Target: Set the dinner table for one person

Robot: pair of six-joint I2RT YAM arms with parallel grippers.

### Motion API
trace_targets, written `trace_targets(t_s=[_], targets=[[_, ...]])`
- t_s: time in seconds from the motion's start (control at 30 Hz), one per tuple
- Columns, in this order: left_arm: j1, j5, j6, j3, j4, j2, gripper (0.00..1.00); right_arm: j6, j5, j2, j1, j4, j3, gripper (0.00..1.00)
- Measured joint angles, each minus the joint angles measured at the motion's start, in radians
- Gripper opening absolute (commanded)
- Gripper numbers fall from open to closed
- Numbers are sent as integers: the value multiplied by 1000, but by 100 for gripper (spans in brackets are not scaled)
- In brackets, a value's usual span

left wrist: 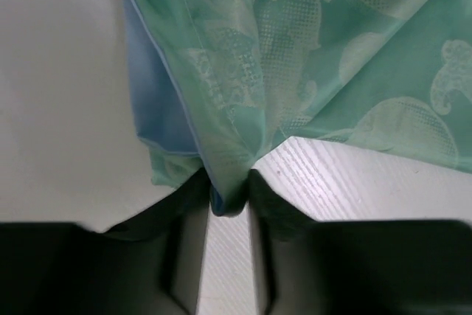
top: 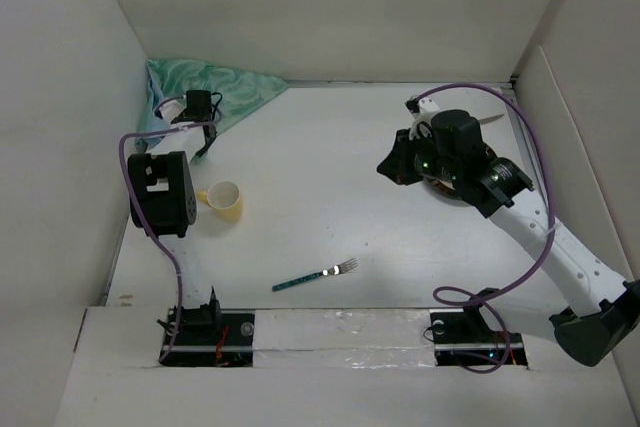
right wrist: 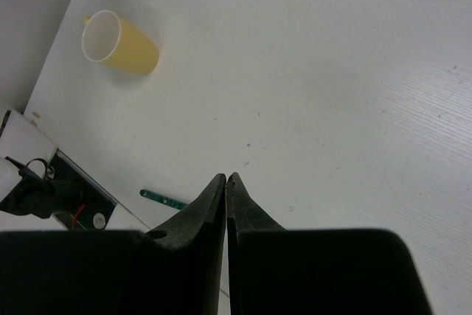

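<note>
No text, label, brand, number or sign can be read on anything in any of the three views.

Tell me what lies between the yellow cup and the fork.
Nothing: between the cup and the fork only bare white tabletop shows, in the top view.

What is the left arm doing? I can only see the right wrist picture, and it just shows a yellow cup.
Observer: The left gripper is shut on a fold of the green cloth.
Operator: Where is that cloth?
Observer: It is bunched up in the far left corner of the table.
Operator: Is there anything to eat with?
Observer: Yes, a fork lies flat near the front edge, between the two arms. Your picture only catches a bit of its green handle.
</note>
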Motion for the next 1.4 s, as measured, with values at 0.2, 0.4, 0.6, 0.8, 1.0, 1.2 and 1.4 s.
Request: trace_targets(t_s=[0.2,0.4,0.6,0.8,1.0,1.2,1.4], targets=[[-5,-18,56,37,5,-9,0,0,-5,30,0,15,-1,21],[-8,15,138,-25,30,-168,0,14,3,120,-1,72,0,44],[-8,63,209,-74,50,-517,0,50,14,234,-2,135,22,54],[-6,135,240,-81,71,-749,0,100,18,318,-9,219,50,65],[-10,313,237,-57,84,-751,0,159,21,350,-16,277,67,70],[-23,541,214,73,128,-613,0,197,39,342,-28,292,67,73],[-153,685,245,150,133,-558,0,216,91,294,-68,295,33,74]])
